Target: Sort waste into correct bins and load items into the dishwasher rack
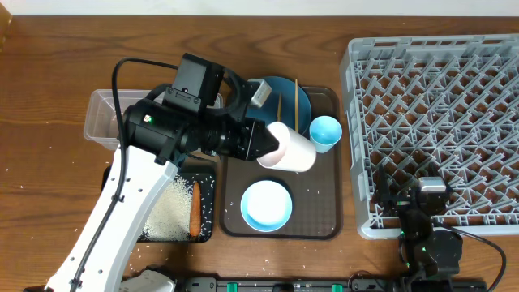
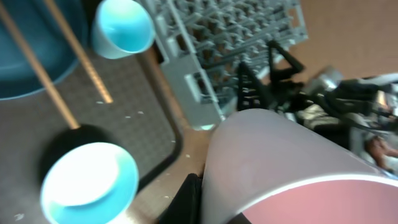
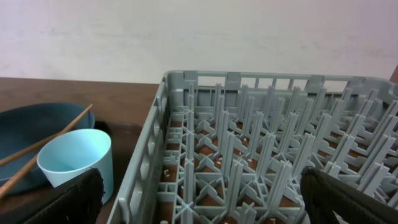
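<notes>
Dark brown serving tray (image 1: 323,212): rectangular, rounded corners, raised rim, finely textured floor, lying flat mid-table with its long sides running front to back. Table (image 1: 49,73): brown wood grain. In the right wrist view, a pale, plain wall (image 3: 186,37) stands behind the table's far edge.

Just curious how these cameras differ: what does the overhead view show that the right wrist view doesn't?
Only overhead: the pale pink cup held by the left tool, the light blue bowl, the carrot and rice in the black tray, and the clear tub. Both: the pale wall behind, the dishwasher rack, light blue cup, dark blue plate and chopsticks.
</notes>
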`<state>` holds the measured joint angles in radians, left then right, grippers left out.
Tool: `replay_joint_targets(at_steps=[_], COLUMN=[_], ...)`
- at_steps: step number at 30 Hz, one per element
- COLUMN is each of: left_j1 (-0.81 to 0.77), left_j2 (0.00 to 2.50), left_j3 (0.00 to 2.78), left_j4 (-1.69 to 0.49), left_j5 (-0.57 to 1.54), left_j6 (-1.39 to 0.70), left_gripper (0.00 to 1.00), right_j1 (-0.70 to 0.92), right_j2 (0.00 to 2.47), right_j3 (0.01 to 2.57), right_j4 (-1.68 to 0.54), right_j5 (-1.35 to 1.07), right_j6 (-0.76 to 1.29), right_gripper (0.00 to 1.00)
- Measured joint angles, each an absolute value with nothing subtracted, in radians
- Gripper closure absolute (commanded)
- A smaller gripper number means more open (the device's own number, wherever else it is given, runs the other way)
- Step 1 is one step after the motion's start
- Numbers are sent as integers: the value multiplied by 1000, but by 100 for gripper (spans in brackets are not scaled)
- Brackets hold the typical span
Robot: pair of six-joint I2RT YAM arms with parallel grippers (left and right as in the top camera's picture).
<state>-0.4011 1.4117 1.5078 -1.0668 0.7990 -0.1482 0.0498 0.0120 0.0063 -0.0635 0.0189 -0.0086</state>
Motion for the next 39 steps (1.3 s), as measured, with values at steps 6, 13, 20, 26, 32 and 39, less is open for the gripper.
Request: replay_joint_targets(at_steps=[6,13,20,26,32,39], left_j1=[-401,-401,-360,-261,-218,-218], left_j2=[1412,1412,1412,1412,1412,1412], left_j3=[1508,1508,1508,1508,1508,1508], left_j4=[-1067,-1055,-979,-965,-970,-1000], left_j5=[941,1024,1095,1154,1221,1262], left_j6=[-148,-147,-144,-145,-145,-145], left_gripper=[94,94,94,94,94,93], right_j1=[50,50,50,50,50,50], right_j2=[12,12,12,28,218,605], right_j3=[6,6,25,170,319,522], right_j4=[-61,5,65,143,147,269], right_j5=[-6,-302,-717,-935,-1119,-1372], right_j6=[27,288,555,760,843,879], right_gripper=[1,1,1,1,1,1])
